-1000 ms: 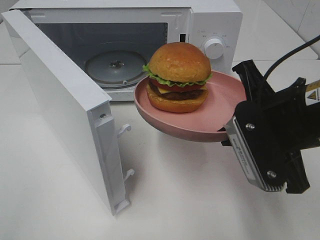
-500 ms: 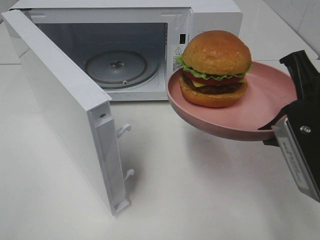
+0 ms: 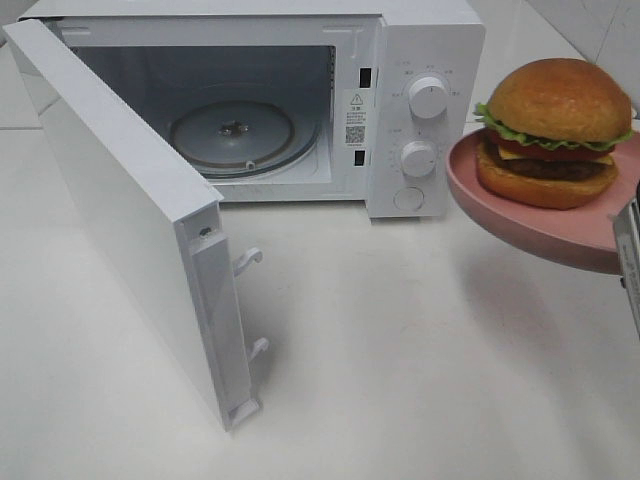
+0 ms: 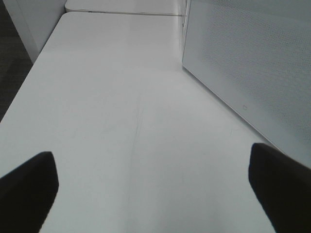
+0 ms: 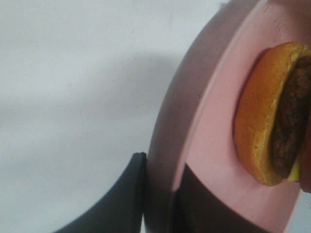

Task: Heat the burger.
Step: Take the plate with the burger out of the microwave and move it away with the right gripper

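Right of the microwave (image 3: 300, 100), beside its dials, the burger (image 3: 555, 135) rides on a pink plate (image 3: 520, 215) held above the surface (image 3: 400, 350), the right claw (image 5: 158, 194) pinching the plate's rim. With the door (image 3: 130, 230) open and the turntable (image 3: 232, 137) bare, the burger is being carried away from the opening. Off to the microwave's other side, the left claw (image 4: 155, 194) is spread and holds nothing.

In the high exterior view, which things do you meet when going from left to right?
Open microwave door → glass turntable → control knobs → burger on the pink plate.
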Robot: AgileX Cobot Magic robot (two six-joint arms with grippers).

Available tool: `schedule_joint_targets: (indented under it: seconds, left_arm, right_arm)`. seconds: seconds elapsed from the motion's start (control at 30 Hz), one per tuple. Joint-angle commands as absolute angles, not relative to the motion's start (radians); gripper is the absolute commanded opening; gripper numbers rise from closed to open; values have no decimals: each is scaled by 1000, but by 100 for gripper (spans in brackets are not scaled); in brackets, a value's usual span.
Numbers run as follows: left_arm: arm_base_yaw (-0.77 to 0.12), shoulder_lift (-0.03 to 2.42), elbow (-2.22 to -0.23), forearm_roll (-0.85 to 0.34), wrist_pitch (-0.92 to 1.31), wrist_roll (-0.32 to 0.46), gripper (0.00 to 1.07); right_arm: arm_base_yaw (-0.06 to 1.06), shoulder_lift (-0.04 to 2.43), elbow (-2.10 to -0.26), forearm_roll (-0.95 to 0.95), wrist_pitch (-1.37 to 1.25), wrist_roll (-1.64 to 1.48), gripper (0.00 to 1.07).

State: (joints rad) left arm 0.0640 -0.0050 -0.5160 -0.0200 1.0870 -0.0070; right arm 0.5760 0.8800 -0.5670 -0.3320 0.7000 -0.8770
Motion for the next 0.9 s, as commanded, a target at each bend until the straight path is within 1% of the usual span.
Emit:
schedule_joint_targets:
  seconds: [0.03,0.1,0.5,0.7,0.83,0.9]
  left_arm:
    - [66,-10,-516,-21,1073,-7,100]
    - [66,-10,-516,-21,1073,-7,100]
    - [66,-10,-516,-21,1073,-7,100]
    - [66,-10,-516,-21,1073,-7,100]
    - [66,-10,-516,-21,1073,-7,100]
    - [66,-10,-516,-21,1073,-7,100]
  right_arm:
    - [570,862,-572,-431,679,-781,0]
    - [570,862,-572,-477,706,-689,0]
    - [570,865,-572,-614,827,-403,0]
    - [570,888,-572,-725,885,-147,0]
    - [570,918,-572,-760,912,-49,0]
    - [570,960,-572,-787,935,68,0]
